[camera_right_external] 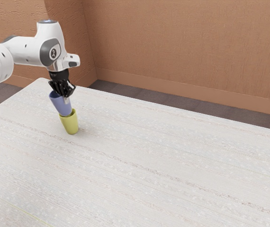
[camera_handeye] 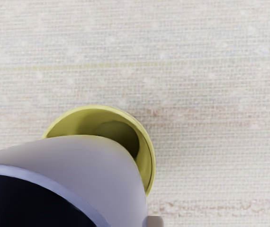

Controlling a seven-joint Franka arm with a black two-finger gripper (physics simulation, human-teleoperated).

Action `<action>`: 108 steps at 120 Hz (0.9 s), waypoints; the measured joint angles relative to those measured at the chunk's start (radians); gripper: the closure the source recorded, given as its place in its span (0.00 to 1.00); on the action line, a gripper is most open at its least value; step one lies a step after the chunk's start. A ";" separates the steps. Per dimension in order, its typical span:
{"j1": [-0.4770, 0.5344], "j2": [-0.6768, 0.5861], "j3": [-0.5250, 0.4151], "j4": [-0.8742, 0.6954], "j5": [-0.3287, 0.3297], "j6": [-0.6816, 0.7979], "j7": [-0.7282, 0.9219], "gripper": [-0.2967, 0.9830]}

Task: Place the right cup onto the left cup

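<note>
The blue cup (camera_right_external: 59, 105) hangs tilted just beneath the gripper (camera_right_external: 66, 96), which is clamped on its wall. Farther below the gripper stands the yellow cup (camera_right_external: 70, 124), its mouth partly covered. Placing looks to be in hand; the next move calls for centring and straightening the blue cup, then lowering and release.

Upper cup (camera_right_external: 60, 105) tilted over lower cup (camera_right_external: 70, 125), base near its rim; lower cup on table (camera_right_external: 149, 156); wall (camera_right_external: 182, 47) beyond.

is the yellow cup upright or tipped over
Upright: the yellow cup stands base-down on the table in the exterior view, and the wrist view looks down into its mouth, past the blue cup.
</note>
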 joint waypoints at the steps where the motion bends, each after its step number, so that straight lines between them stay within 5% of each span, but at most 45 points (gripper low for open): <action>1: 0.001 0.001 0.000 0.000 0.000 0.000 0.001 0.84; 31: 0.008 0.018 0.003 0.001 -0.020 0.004 0.036 0.83; 65: 0.009 0.007 -0.002 0.001 -0.053 -0.019 0.061 0.42; 108: -0.057 -0.218 -0.006 -0.106 -0.060 -0.091 0.060 0.27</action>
